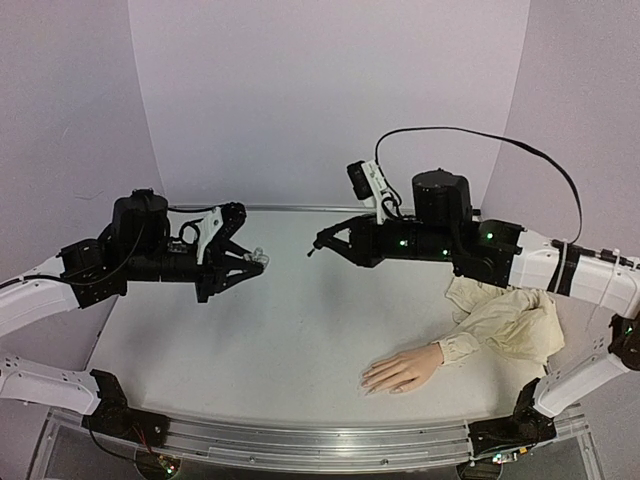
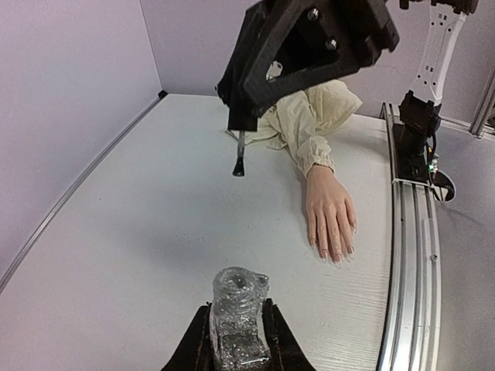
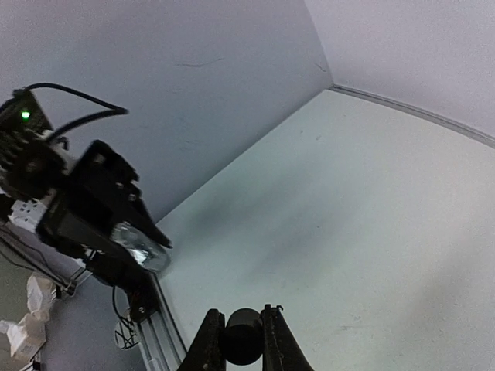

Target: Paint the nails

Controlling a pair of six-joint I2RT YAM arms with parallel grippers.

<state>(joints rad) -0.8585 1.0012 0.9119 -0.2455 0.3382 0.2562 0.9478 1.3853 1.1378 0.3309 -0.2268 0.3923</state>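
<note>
Top external: you have both arms held above the table [image 1: 300,330], with the grippers facing each other near the middle and a gap between them.

- The left gripper [image 1: 250,262] is pinched narrow on a small clear bottle [image 1: 256,257]. In the left wrist view the fingers [image 2: 272,340] sit tight on both sides of the bottle [image 2: 240,309], and its open mouth shows on top.
- The right gripper [image 1: 318,243] is pinched narrow on a black cap [image 3: 244,338]. In the right wrist view the cap fills the gap between the fingertips.
- A thin brush [image 2: 240,158] hangs down from that gripper [image 2: 247,116] with a dark tip at its end. It is in the air, apart from the bottle.
- The mannequin hand [image 1: 400,370] lies palm down on the table at your right front, near the rail [image 2: 410,232]. Its fingers point toward the centre.
- The nails [image 2: 334,253] are at the fingertips and nothing is touching them. I can't tell their colour or coat at this size.
- The cream sleeve [image 1: 510,320] is bunched up behind the wrist, under the right arm.
- The brush tip is well apart from the nails.
</note>
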